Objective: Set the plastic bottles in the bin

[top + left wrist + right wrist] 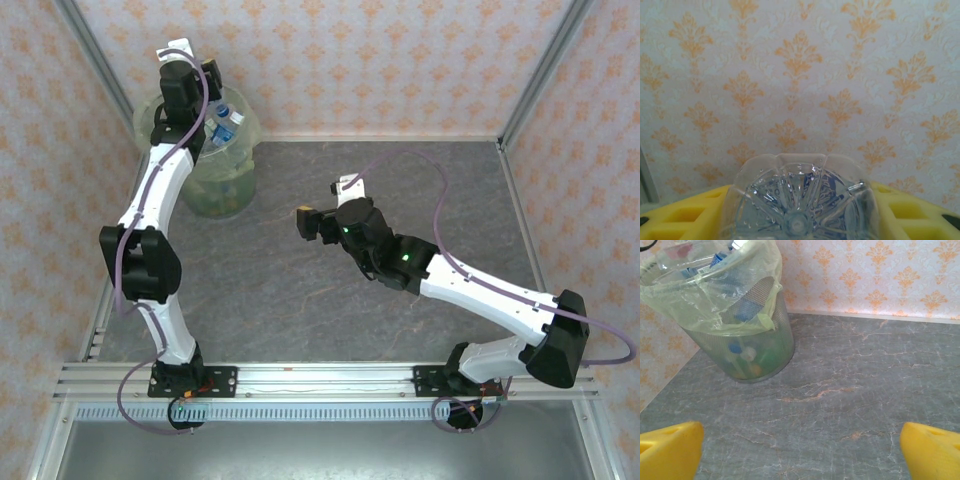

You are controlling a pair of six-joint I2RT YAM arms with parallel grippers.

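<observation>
Releasing the clear bottle [799, 192] into the bin [238, 190]: judged to be the step in hand. Bottle clamped in the left gripper [800, 212], ribbed base toward the wrist lens, yellow fingers [680, 217] pressing on either side. Left arm [160, 190] stretched to the far left corner, wrist above the bin in the top view. Right gripper [800, 452] spread wide, nothing between its fingers, hovering over the grey table [865, 380] well apart from the bin.

Before opening, confirm a bottle position inside the rim line, not over the edge. Tilt the wrist down toward the bin mouth. Open the jaws fully in one motion; avoid a partial release and a pivot against one finger. Keep clear of the thin bag liner [725, 305], loose at the rim and likely to snag. Hold the right arm in place, out of the drop path.

Hard to make out:
- Cap end and label of the clamped bottle, hidden behind its own base.
- Height of that bottle above the rim, not readable from the wall-facing wrist view.
- Count of bottles inside the bin [742, 352], reduced to coloured patches through the wall.
- Blue-capped bottle [226, 122] at the bin mouth: gripped or already resting, cannot tell.
</observation>
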